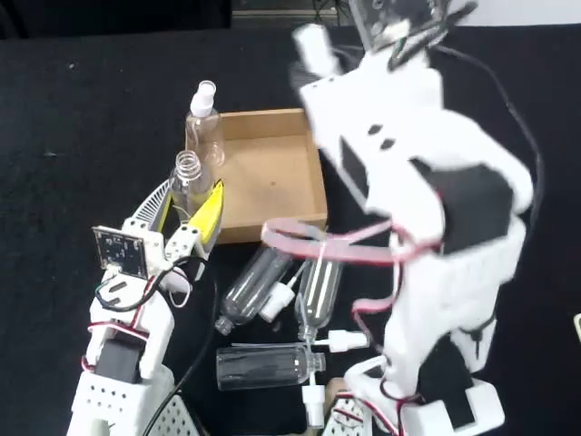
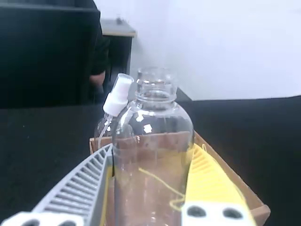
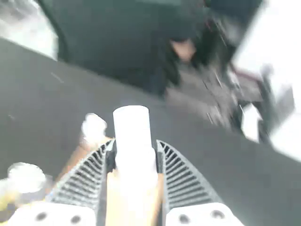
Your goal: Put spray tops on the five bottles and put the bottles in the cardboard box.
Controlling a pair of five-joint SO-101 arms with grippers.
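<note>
The left arm sits low at the near left of the desk [image 1: 82, 109], its forearm angled up and away toward the cardboard box [image 1: 272, 173]. Its end effector [image 1: 191, 193] is closed part-way, one grey finger and one yellow finger pressing the sides of an upright clear bottle [image 1: 186, 173]. That bottle has an open neck and stands just outside the box's left wall. In the left wrist view the same bottle [image 2: 153, 122] stands between the two fingers of the end effector [image 2: 153, 157], with the box [image 2: 230, 181] behind it. The right arm rises tall from the near right and bends over the box's far right corner, its outline smeared. Its end effector [image 1: 316, 62] is up high and closed on a white spray top [image 1: 309, 41]. The right wrist view shows that top [image 3: 131, 122] pinched upright between the ribbed grey fingers of the end effector [image 3: 134, 145]. There are five bottles. One is held. One capped bottle [image 1: 204, 118] stands at the box's far left corner. Three uncapped ones lie on the desk in front of the box: two side by side [image 1: 254, 286] [image 1: 320, 289] and one crosswise nearer the arms [image 1: 263, 366]. Two loose spray tops [image 1: 340, 341] [image 1: 313, 404] lie beside them, and a third [image 1: 277, 302] seems to lie between the two side-by-side bottles.
</note>
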